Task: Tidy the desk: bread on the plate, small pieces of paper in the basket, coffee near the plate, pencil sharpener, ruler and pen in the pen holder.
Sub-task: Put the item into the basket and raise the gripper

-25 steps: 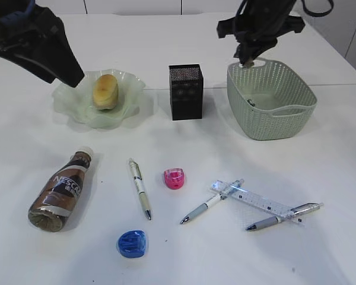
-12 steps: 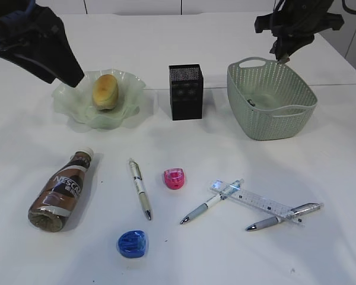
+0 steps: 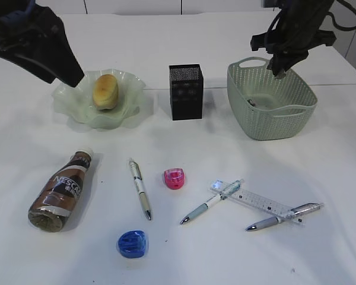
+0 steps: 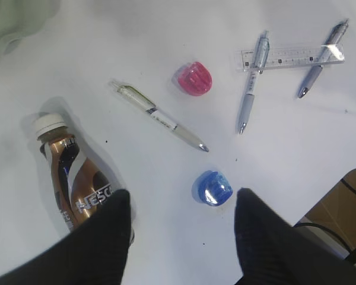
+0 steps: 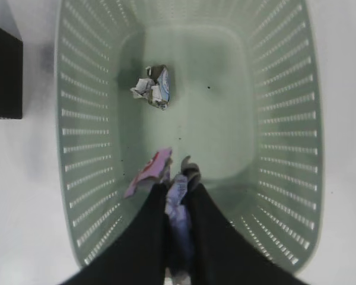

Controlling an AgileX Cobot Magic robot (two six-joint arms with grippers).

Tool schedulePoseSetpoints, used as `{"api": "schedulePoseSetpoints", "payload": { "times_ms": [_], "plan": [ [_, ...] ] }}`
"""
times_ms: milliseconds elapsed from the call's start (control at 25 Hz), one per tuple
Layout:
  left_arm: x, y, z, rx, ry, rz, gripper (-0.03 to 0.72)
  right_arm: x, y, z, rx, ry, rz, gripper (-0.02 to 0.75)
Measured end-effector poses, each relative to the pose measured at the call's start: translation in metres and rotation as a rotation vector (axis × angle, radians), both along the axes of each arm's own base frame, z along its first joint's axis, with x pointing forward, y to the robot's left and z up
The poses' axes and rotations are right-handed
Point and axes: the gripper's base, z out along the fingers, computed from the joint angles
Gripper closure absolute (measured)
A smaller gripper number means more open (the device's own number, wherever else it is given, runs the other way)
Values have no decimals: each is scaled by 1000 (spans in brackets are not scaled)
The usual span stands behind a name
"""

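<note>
My right gripper (image 3: 280, 70) hangs over the back of the green basket (image 3: 267, 124), shut on a crumpled paper piece (image 5: 179, 199). A second paper wad (image 5: 151, 88) lies on the basket floor. My left gripper (image 4: 181, 205) is open and empty, high above the table beside the plate (image 3: 71, 107), which holds the bread (image 3: 105, 90). The coffee bottle (image 3: 62, 193) lies on its side at the front left. The black pen holder (image 3: 186, 92) stands mid-back. The ruler (image 3: 258, 202), a pen (image 3: 139, 189), a pink sharpener (image 3: 174, 178) and a blue sharpener (image 3: 132, 243) lie in front.
Two more pens (image 3: 209, 203) (image 3: 283, 216) lie across the ruler's ends. The table's front edge shows in the left wrist view (image 4: 320, 208), close to the blue sharpener (image 4: 213, 187). The pen holder's corner shows left of the basket in the right wrist view (image 5: 3, 71).
My right gripper swung from the basket's back left rim to the right, then came forward and lower over the basket's back part. The left arm has not moved.
</note>
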Motion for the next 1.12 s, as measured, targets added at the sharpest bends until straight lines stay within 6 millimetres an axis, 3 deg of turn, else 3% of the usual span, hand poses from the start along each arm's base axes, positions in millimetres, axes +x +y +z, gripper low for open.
{"api": "schedulePoseSetpoints", "payload": {
  "times_ms": [440,480,520,560,720,840,1120],
  "plan": [
    [1,2,-1,15,7,32,293,5,-2,-20,-31,36,-2,620],
    [1,3,-1,22,7,39,293,6,-2,-23,-32,43,-2,560],
    [1,3,-1,25,9,48,293,6,-2,-23,-32,43,-2,560],
    [1,3,-1,26,11,55,293,7,-2,-26,-32,49,-3,485],
    [2,7,-2,56,15,103,293,8,-2,-31,-26,58,-20,304],
    [3,11,-3,89,10,134,293,8,-2,-31,-23,58,-28,262],
    [7,23,-5,198,-12,245,293,8,-1,-31,-16,58,-41,248]
  ]
}}
